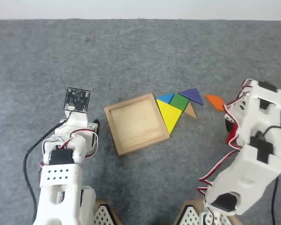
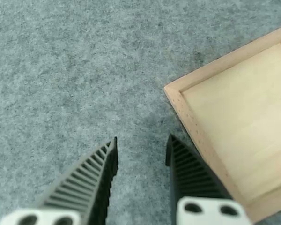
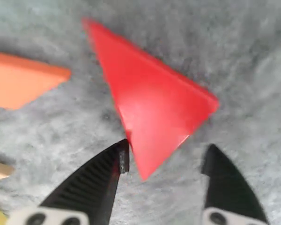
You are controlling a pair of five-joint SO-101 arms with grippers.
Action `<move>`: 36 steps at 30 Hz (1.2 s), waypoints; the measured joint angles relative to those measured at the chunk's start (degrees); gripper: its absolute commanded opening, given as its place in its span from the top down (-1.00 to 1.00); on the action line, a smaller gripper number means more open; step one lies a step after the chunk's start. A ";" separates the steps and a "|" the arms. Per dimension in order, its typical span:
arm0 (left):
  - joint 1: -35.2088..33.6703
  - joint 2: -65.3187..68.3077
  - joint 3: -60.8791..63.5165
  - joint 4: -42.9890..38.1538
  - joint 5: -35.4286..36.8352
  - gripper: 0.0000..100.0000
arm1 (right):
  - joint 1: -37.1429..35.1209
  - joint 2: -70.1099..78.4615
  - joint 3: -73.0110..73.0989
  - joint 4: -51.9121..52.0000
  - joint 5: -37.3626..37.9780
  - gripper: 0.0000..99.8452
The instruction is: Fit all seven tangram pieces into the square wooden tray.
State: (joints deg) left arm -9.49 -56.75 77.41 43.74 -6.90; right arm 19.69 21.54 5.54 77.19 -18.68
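Worktop (image 1: 131, 56): grey felt, fuzzy, matt. Tray (image 1: 114, 131): pale bare wood, smooth, matt. Red triangle (image 3: 150, 112): smooth, faint sheen. Left pincer (image 2: 142, 138): ribbed black plastic.

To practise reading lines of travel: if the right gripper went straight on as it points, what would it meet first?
Most likely the red triangle: its near corner lies just ahead of the open right gripper; height above it is unclear.

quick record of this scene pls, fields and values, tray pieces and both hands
tray: square wooden tray, no pieces inside
beside tray: yellow triangle
clustered by it: blue triangle, green square, purple triangle, tan triangle
apart: orange parallelogram, red triangle
left hand: open, over grey carpet by a tray corner
right hand: open, red triangle's corner between its fingers
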 measured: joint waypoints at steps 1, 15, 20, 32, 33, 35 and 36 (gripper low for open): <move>0.00 0.00 0.00 0.00 0.00 0.66 | 0.70 0.00 -0.18 0.00 1.76 0.34; 0.00 0.00 0.00 0.00 0.00 0.66 | 2.90 3.87 -2.29 -4.84 12.48 0.35; 0.00 0.00 0.00 0.00 0.00 0.66 | 2.64 6.33 -4.84 -5.10 15.47 0.35; 0.00 0.00 0.00 0.00 0.00 0.66 | 2.55 8.53 -8.62 -5.01 19.69 0.52; 0.00 0.00 0.00 0.00 0.00 0.66 | 2.55 8.70 -8.62 -5.01 19.78 0.58; 0.00 0.00 0.00 0.00 0.00 0.66 | 2.64 9.14 -8.97 -4.92 19.87 0.67; 0.00 0.00 0.00 0.00 0.00 0.66 | 2.73 9.32 -9.23 -4.92 19.87 0.68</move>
State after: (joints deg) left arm -9.49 -56.75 77.41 43.74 -6.90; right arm 22.42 30.86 -3.69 72.26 1.19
